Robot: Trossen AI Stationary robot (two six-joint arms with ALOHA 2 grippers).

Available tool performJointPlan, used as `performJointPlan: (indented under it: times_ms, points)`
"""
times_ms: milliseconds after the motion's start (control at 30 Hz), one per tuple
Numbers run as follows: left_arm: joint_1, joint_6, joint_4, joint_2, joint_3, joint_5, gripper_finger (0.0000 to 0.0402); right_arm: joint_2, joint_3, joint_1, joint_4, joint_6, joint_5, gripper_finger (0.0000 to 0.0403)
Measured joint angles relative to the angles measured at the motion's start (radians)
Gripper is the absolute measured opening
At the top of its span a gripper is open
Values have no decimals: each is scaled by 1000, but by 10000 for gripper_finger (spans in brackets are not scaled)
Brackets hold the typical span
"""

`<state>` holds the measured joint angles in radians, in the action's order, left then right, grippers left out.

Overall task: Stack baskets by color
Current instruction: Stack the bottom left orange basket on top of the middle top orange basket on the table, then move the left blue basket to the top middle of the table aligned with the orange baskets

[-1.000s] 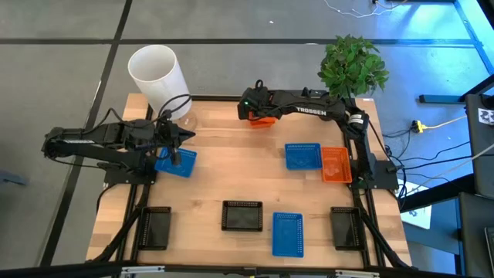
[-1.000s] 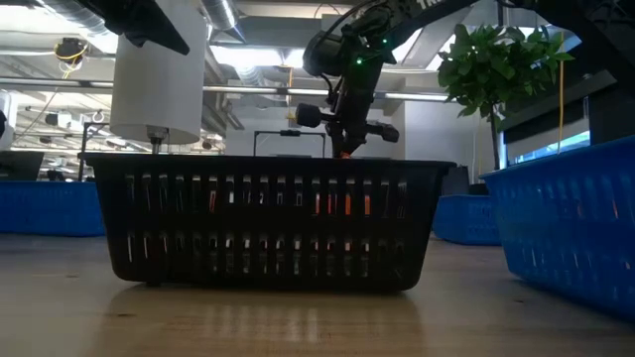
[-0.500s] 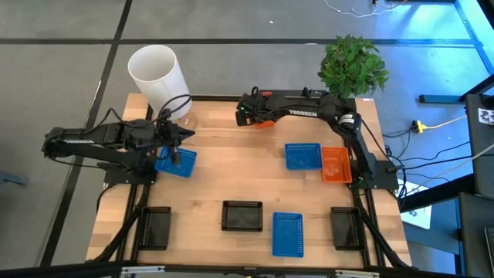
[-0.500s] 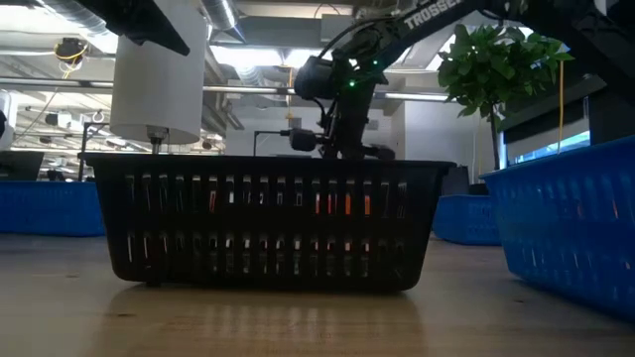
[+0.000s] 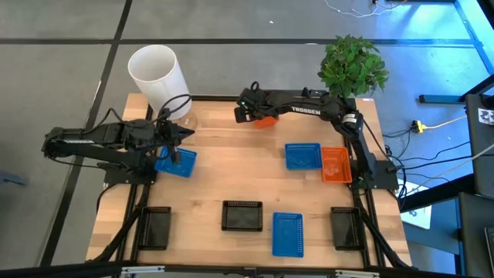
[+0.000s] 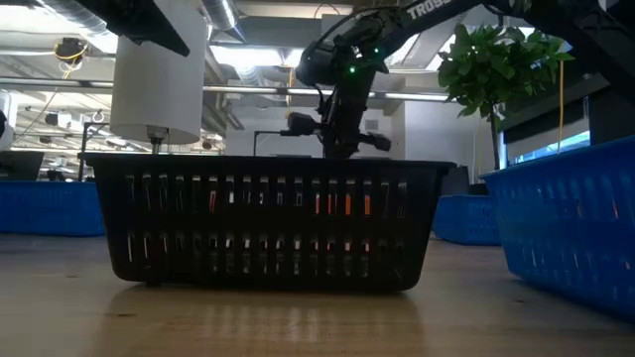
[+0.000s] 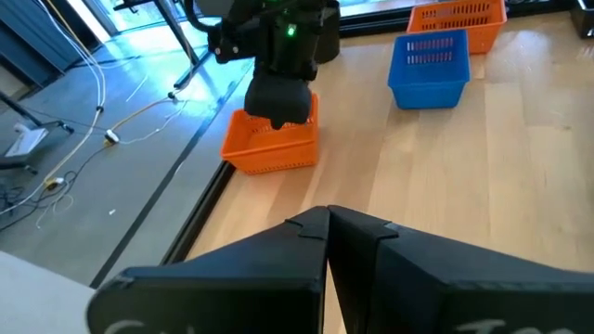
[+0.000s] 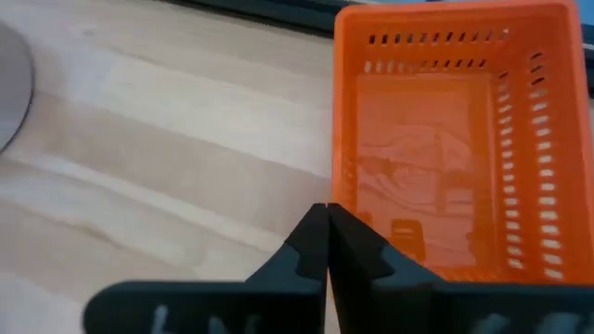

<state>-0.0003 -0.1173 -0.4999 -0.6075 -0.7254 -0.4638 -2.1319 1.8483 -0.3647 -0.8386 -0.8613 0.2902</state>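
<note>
An orange basket [image 5: 267, 120] sits on its base at the table's far middle, and my right gripper [image 8: 327, 211] slants down at its left end with the fingers shut together. In the left wrist view the same orange basket [image 7: 271, 147] lies under the right arm. My left gripper [image 7: 328, 215] hovers shut with nothing in it above a blue basket [image 5: 177, 162] at the table's left. A blue basket [image 5: 303, 155] and an orange basket [image 5: 335, 165] stand side by side at the right. My right gripper's shut fingertips stand right beside the orange basket's end wall [image 8: 342, 190], coming from above at a slant. Nothing shows between the fingers. I cannot tell whether they touch the wall. The basket rests flat on the table.
Along the near edge lie a black basket [image 5: 242, 215], a blue basket [image 5: 288, 233] and two more black baskets [image 5: 157, 227] [image 5: 345, 227]. A tall white cylinder [image 5: 157, 73] stands at the far left corner. A potted plant [image 5: 353, 66] stands at the far right.
My right gripper has shifted a little toward the table's left edge over the orange basket's end. The basket has stayed where it was.
</note>
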Motion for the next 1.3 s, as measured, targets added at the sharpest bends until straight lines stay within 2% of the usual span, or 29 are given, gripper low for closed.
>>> performJointPlan:
  times_ms: [167, 333, 467, 667, 833, 933, 1200, 1300]
  points:
    - [0, 2, 0, 0, 0, -12, 0, 6, 189, 29, -151, 179, -13, 1]
    - [0, 2, 0, 0, 0, -25, 0, 8, 397, 119, -346, 380, -30, 1]
    - [0, 1, 0, 0, 0, -17, 0, 7, 505, 182, -551, 397, -31, 0]
    - [0, 27, 0, 0, 0, -5, 0, 30, 491, 285, -735, 396, -97, 0]
    - [0, 39, -1, 0, 0, 1, 0, 34, 492, 382, -731, 497, -211, 0]
    - [0, 60, 0, 0, 0, 6, 0, 46, 488, 441, -732, 497, -227, 0]
    - [0, 59, -6, -1, -2, 37, 0, 105, 485, 559, -732, 414, -224, 0]
    - [0, 84, -32, -18, -47, 25, 0, 133, 485, 578, -732, 364, -144, 0]
